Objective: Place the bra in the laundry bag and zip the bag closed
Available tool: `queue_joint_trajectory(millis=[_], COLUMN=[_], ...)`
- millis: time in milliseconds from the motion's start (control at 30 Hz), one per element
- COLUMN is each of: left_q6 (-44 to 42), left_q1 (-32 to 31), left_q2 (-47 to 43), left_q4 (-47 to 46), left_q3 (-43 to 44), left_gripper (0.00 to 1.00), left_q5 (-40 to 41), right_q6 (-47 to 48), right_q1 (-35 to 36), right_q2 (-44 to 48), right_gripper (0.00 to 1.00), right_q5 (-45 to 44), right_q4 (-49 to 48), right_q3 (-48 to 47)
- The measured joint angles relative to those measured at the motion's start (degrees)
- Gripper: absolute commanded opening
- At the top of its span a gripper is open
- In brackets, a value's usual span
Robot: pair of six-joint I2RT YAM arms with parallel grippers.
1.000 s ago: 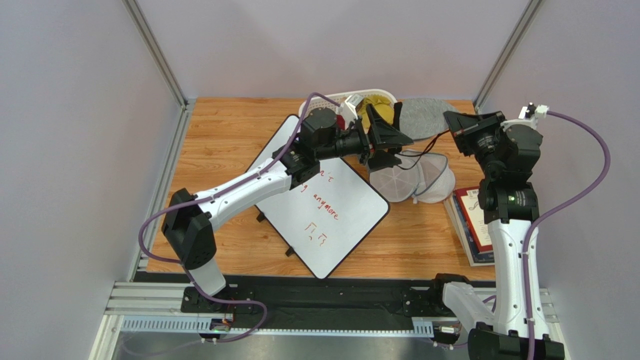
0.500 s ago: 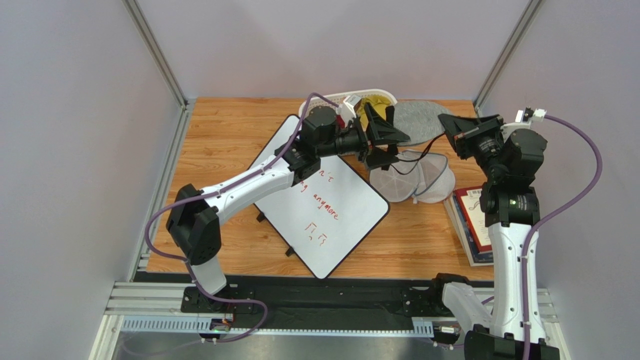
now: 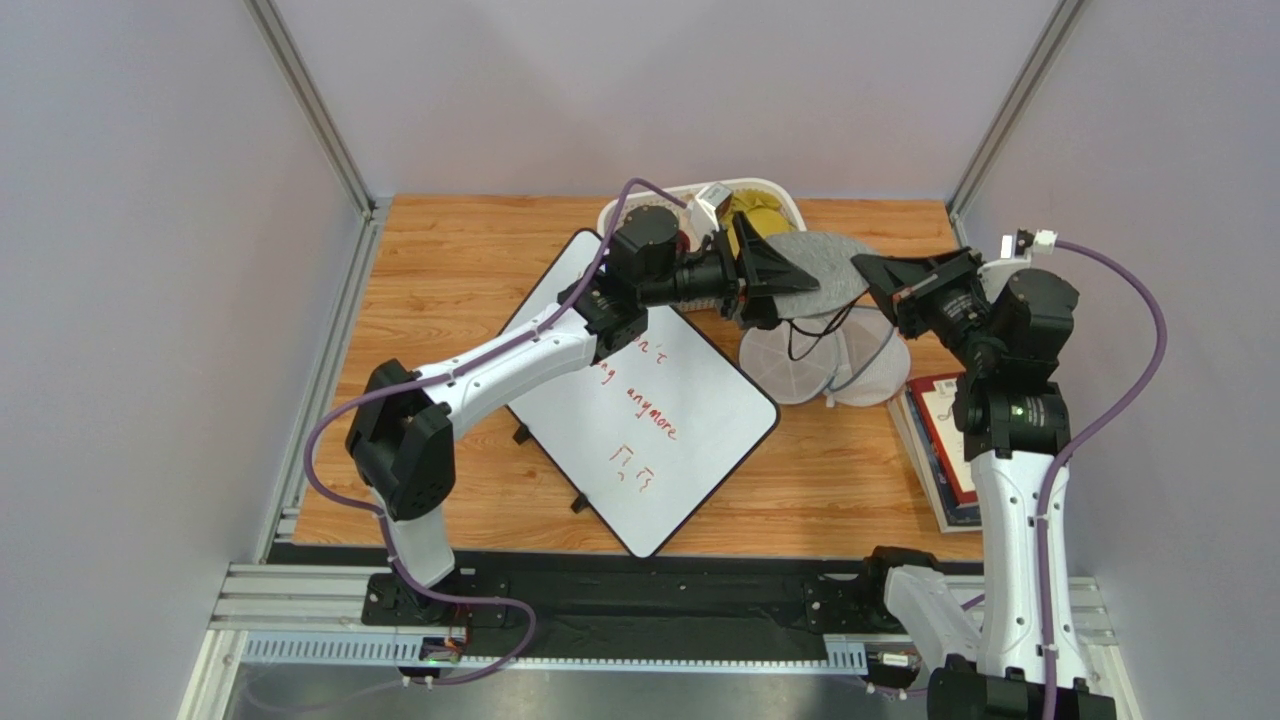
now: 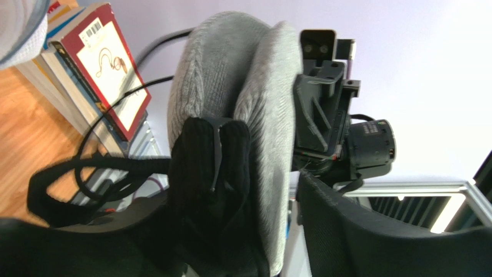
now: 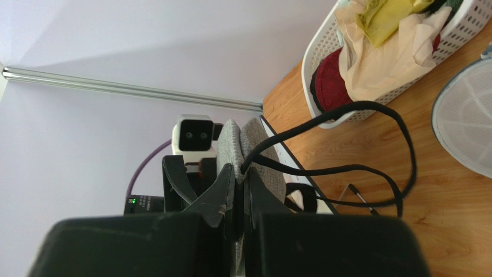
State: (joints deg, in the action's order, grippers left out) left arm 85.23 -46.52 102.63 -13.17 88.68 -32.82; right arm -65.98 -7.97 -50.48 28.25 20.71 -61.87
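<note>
The left arm [image 3: 496, 368] reaches diagonally from the near-left corner toward the middle of the far edge, its left gripper [image 3: 781, 282] closing on a light grey padded bra [image 3: 824, 252]. The right arm [image 3: 1014, 480] stands upright by the right edge with its wrist bent left, and the right gripper [image 3: 872, 275] pinches the same bra.

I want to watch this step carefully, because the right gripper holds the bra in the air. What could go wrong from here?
The black straps hang in loose loops from the bra; they may snag on the rim of the laundry bag or stay outside it. Also, the left gripper is closing on the bra and the right gripper pinches it, so nothing holds the bag open.
</note>
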Motion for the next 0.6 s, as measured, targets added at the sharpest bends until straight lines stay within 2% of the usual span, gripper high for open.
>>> queue_joint_trajectory(millis=[100,133,200,267,300,400,500,600], left_q6=[-0.57,-0.94,-2.29,-4.92,-6.14,-11.50,-17.55,-23.69], left_q1=[0.00,0.02,0.11,0.11,0.11,0.04,-0.13,-0.35], left_q2=[0.00,0.00,0.00,0.00,0.02,0.07,0.07,0.33], left_q4=[-0.04,-0.04,0.35,2.36,3.50,8.76,14.75,20.15], left_q3=[0.00,0.00,0.00,0.24,0.52,2.73,5.92,8.74], left_gripper=[0.46,0.36,0.27,0.13,0.10,0.02,0.00,0.00], left_q5=[-0.55,-0.68,-0.76,-0.87,-0.96,-0.94,-0.33,0.90], right_q6=[0.68,0.96,1.88,3.10,3.87,6.58,10.49,14.64], right_q1=[-0.04,-0.11,-0.33,-0.37,-0.39,-0.39,-0.37,-0.37], right_q2=[-0.26,-0.42,-0.94,-1.36,-1.51,-1.73,-1.84,-2.21], right_gripper=[0.00,0.00,0.00,0.01,0.02,0.14,0.25,0.45], right_q5=[1.29,1.57,2.36,3.04,3.30,3.98,4.37,4.37], right_q4=[0.09,0.31,0.98,1.99,2.54,4.17,7.21,10.88], right_q3=[1.88,2.23,2.82,2.95,2.95,2.95,2.60,1.46])
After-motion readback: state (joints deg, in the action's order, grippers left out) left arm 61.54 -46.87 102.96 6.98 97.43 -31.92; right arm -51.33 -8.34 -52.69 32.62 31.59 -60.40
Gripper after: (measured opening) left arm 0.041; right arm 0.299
